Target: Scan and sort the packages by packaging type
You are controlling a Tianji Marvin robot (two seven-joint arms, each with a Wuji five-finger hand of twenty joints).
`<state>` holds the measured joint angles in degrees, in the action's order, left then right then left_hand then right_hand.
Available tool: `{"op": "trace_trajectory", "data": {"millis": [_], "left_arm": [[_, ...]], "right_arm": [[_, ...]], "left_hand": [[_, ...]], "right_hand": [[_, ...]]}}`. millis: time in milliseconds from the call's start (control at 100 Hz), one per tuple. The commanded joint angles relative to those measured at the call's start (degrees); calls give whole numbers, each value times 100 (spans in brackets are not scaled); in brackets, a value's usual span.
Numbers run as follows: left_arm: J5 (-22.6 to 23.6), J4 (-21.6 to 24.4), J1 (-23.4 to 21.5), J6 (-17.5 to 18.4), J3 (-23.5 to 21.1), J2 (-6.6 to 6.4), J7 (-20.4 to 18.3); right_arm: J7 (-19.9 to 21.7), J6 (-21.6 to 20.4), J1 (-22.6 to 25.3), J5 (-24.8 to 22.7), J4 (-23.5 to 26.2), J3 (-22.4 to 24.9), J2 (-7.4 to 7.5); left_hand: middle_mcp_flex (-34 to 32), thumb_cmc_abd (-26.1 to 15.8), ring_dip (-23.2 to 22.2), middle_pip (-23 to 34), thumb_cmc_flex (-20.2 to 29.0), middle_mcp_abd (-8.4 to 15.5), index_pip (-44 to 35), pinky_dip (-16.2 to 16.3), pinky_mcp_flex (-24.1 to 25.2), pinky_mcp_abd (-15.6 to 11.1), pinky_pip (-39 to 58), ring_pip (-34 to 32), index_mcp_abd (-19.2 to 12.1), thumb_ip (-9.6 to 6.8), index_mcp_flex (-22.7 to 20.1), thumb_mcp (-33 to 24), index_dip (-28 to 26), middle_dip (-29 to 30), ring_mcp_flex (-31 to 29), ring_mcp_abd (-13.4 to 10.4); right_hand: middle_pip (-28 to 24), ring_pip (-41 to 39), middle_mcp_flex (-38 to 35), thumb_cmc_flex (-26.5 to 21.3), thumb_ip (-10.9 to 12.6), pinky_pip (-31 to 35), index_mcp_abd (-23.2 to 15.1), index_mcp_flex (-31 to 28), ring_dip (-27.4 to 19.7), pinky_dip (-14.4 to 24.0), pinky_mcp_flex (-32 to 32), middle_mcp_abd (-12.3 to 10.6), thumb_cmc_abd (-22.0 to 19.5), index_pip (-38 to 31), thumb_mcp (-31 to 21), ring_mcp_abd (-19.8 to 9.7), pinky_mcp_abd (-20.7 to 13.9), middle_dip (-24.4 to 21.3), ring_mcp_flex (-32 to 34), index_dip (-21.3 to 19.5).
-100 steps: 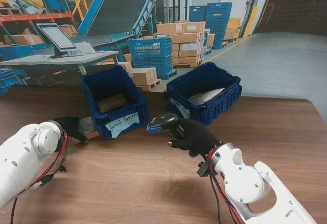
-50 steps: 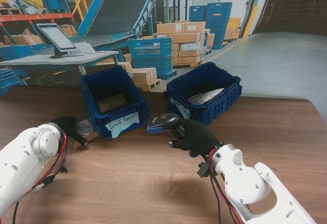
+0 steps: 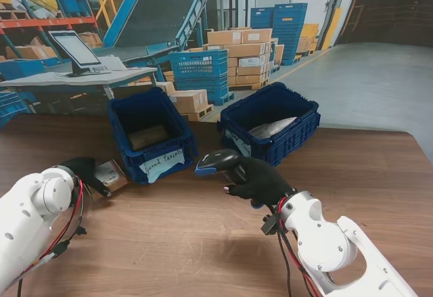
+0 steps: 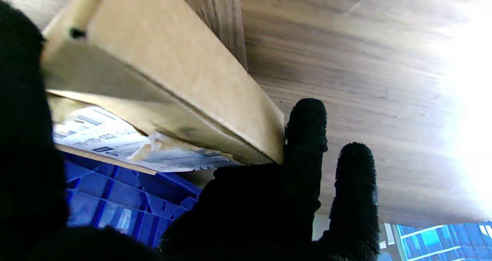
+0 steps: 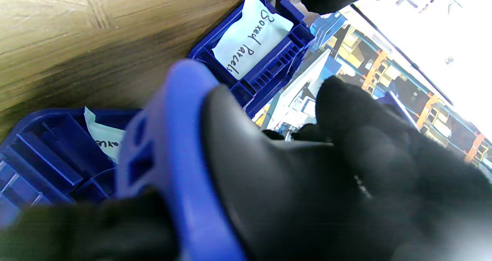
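That small flat brown cardboard box with a white shipping label (image 3: 110, 174) looks light and stiff, so I'd pinch it by its thin edges. It's tilted in the black-gloved left hand (image 3: 86, 172), just left of the blue crate tagged "Boxed Parcels" (image 3: 152, 134). The right hand (image 3: 260, 180) holds the black-and-blue barcode scanner (image 3: 220, 162) (aimed leftward).

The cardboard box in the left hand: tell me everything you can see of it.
The cardboard box is small, flat and brown, with a white printed label on one broad face. The left hand grips it, fingers against its edge. It is tilted, label up, over the wooden table, left of the Boxed Parcels bin.
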<state>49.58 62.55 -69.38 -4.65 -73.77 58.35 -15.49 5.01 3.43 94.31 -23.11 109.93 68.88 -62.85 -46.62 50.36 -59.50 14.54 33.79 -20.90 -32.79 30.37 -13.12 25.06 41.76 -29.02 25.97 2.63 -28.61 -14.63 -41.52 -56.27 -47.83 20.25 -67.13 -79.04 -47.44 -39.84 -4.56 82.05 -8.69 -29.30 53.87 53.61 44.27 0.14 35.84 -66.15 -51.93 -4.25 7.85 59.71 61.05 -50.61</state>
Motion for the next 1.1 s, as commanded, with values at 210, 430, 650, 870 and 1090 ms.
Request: {"op": "trace_trajectory", "data": {"millis": [210,430,650,870,1090], "left_arm": [[236,1023,-737,16,-747,-58,-409],[217,2094,-1521,-7,-1450,-18,-570],[97,3056,-2188,86,-1882,25,-663],[105,3812,-2705,283,-2051,121,-230],[114,4315,-2889,412,-1965,160,-88]], "right_arm": [[-18,-64,-33,-10,18,-50,-69],[-117,-50,-61,-18,31,-75,-93],[-203,-38,-47,-27,59,-72,-111],[-247,29,73,-51,184,18,-118],[-297,154,278,-89,395,176,-125]], "left_hand": [[-994,-878,-122,1271,2404,1087,-2626,98,18,280,202,-124,-1914,-509,-829,-3407,-327,-620,-188,-154],[-990,-886,-133,1256,2438,1066,-2600,100,38,292,197,-97,-1893,-504,-833,-3387,-335,-616,-186,-139],[-975,-910,-132,1238,2456,1058,-2579,98,49,289,183,-63,-1873,-496,-828,-3343,-344,-618,-154,-126],[-981,-920,-138,1235,2456,1060,-2570,104,36,301,186,-66,-1876,-515,-821,-3328,-369,-625,-175,-139],[-974,-940,-139,1228,2461,1057,-2545,106,28,296,184,-61,-1864,-513,-807,-3305,-391,-629,-174,-142]], "right_hand": [[-71,-348,-97,-477,-6,78,-298,-44,227,30,8,198,-144,-3,-179,-435,3,89,390,-6],[-71,-345,-97,-478,-6,80,-298,-44,226,30,15,198,-142,-3,-174,-440,3,89,384,-6],[-71,-343,-97,-482,-4,77,-298,-44,227,29,16,198,-148,-3,-173,-443,2,89,383,-6],[-71,-344,-97,-482,-5,80,-298,-44,227,30,22,198,-146,-3,-168,-440,13,89,387,-6],[-71,-344,-97,-485,-3,78,-298,-44,229,30,15,198,-146,-3,-169,-438,-3,89,386,-6]]}}
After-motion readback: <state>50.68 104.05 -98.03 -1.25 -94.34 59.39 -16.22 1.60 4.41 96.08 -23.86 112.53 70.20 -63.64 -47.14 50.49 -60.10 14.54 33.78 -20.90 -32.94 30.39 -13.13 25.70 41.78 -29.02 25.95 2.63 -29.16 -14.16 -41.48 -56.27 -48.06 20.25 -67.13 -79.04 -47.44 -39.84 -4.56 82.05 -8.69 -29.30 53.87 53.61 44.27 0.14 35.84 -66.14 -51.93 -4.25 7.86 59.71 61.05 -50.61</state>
